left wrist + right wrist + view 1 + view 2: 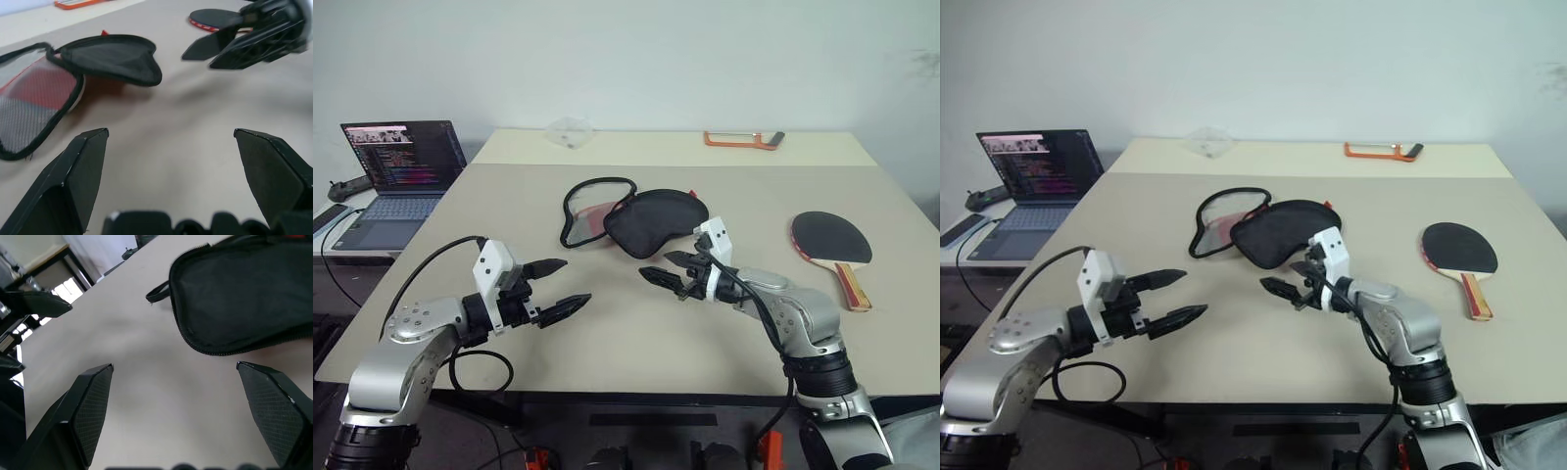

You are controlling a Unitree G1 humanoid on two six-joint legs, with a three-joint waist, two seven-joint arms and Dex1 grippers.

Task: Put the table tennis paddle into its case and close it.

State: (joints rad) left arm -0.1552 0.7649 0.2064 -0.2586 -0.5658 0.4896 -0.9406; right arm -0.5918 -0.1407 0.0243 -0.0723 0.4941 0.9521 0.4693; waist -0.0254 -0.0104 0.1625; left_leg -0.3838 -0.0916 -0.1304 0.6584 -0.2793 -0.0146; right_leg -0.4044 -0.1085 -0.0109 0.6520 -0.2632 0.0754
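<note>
So the table tennis paddle (831, 238) is lying flat on the worktop (636, 333), off on the robot's right, well apart from its case (625, 220). The case is sitting unzipped near the middle, black flap flopped over, red lining and mesh showing on the other half. Nothing is being held: the left hand (555, 288) and the right hand (668, 267) are both spread wide and empty, hovering over bare worktop just short of the case.

Handling-wise, the paddle should be judged stiff and light, with a grippy rubber face, so it's best taken by the wooden handle (852, 286), which points toward the robot. It's lying flat though, so getting a finger under it could be fiddly. The case is soft fabric and will probably sag and slide when pushed, so one half would need to be pinned down while the paddle is slid in. The zip pull is too small to be made out.

No brand or writing can be read on either item. A laptop (396, 181) with code on screen is sitting far left; its text isn't legible.
</note>
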